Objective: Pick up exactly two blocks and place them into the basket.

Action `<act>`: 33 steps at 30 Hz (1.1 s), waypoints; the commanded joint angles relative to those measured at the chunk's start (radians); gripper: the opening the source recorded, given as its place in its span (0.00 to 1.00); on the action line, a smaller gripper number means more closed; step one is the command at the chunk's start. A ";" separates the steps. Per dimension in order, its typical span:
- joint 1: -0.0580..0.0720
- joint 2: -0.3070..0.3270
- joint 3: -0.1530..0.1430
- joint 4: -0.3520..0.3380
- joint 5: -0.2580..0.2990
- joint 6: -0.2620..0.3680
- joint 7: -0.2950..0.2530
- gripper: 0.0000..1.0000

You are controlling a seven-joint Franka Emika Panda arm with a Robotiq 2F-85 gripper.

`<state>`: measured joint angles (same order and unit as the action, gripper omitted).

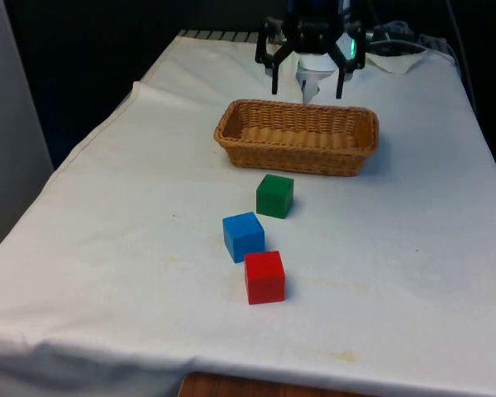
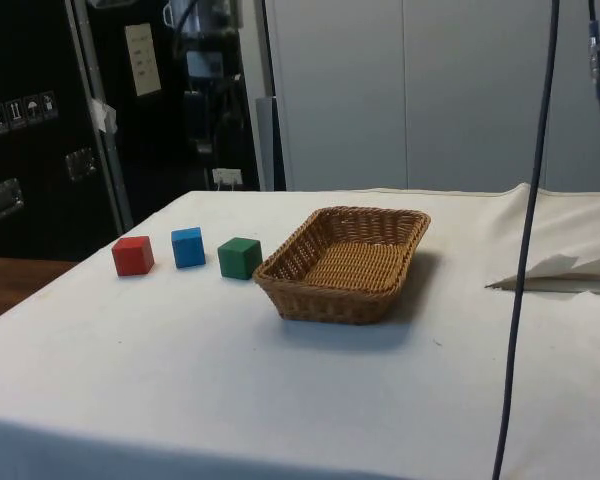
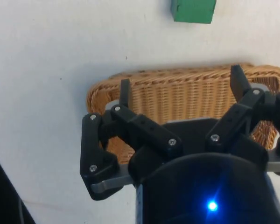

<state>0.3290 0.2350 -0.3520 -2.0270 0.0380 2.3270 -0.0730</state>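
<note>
Nearest, 3 light, rigid wooden cubes, red (image 1: 264, 277), blue (image 1: 243, 236), green (image 1: 274, 196), suit flat-side grasps; black gripper (image 1: 307, 88) gapes empty above woven wicker basket (image 1: 296, 157).

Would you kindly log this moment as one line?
gripper: open, high up by basket's near side | basket: empty | green block, blue block, red block: on table

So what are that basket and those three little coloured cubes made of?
The basket looks like woven wicker or rattan: tan strands, visible weave, matte. The green block, blue block and red block look like painted wood, with solid colour, crisp edges and a dull sheen, though they could be plastic.
</note>
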 commanded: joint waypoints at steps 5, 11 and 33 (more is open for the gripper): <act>-0.009 0.025 0.002 -0.014 0.024 0.050 -0.018 1.00; -0.011 0.072 -0.005 -0.016 0.029 0.100 -0.018 1.00; -0.045 0.247 -0.029 0.050 0.184 0.195 -0.150 1.00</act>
<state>0.2940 0.4750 -0.3920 -1.9820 0.2090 2.5180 -0.2130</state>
